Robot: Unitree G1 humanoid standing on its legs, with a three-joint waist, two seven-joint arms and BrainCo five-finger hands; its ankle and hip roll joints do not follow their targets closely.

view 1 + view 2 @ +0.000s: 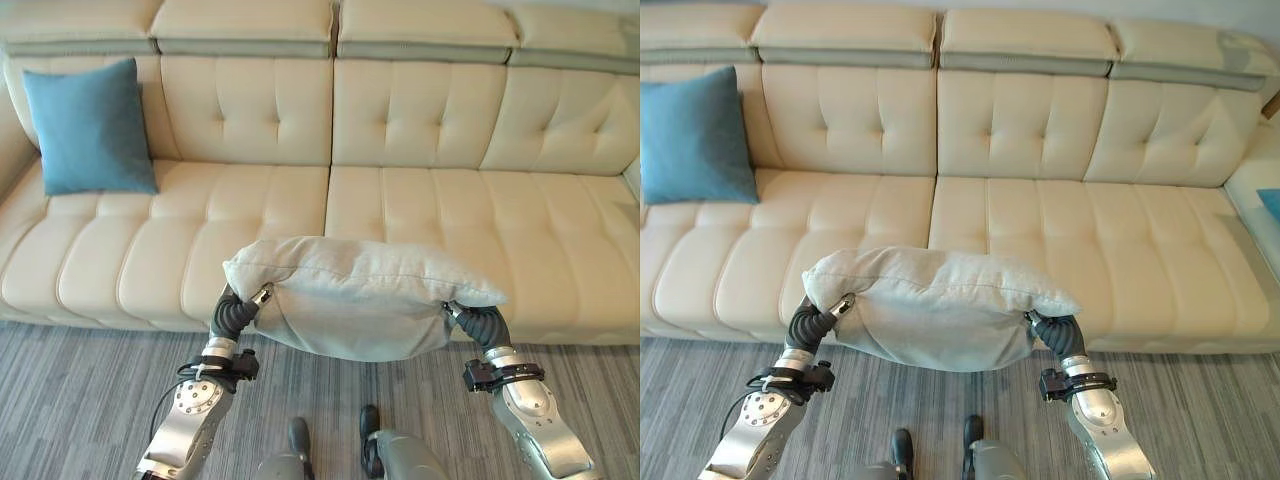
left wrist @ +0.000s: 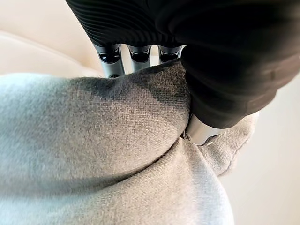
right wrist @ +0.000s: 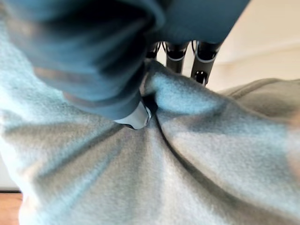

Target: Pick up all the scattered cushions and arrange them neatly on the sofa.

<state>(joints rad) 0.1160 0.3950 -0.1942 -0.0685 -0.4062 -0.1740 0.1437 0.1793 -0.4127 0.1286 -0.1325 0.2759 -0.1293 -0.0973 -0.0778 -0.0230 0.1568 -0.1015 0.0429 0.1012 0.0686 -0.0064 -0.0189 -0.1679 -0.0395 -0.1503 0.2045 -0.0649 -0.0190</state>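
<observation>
Both robot hands grip one grey cushion (image 1: 350, 300) from opposite ends, carrying it in the air just in front of the cream sofa (image 1: 420, 220). Left robot hand (image 2: 206, 133) pinches a fold of the fabric between thumb and fingers at the cushion's left end; right robot hand (image 3: 136, 115) does the same at the right end, its thumb pressed into a crease. A blue cushion (image 1: 90, 128) already leans upright against the sofa's backrest at the far left. The grey cushion hangs over the sofa's front edge and the striped carpet (image 1: 80, 390), not yet resting on the seat.

The grips take only bunched cloth, so the soft cushion could likely slip free and drop to the carpet if either pinch loosens. Only the fingertips of each robot hand are buried in the cushion in the head views. A small blue patch (image 1: 1270, 203) at the sofa's right edge is cut off and cannot be identified.
</observation>
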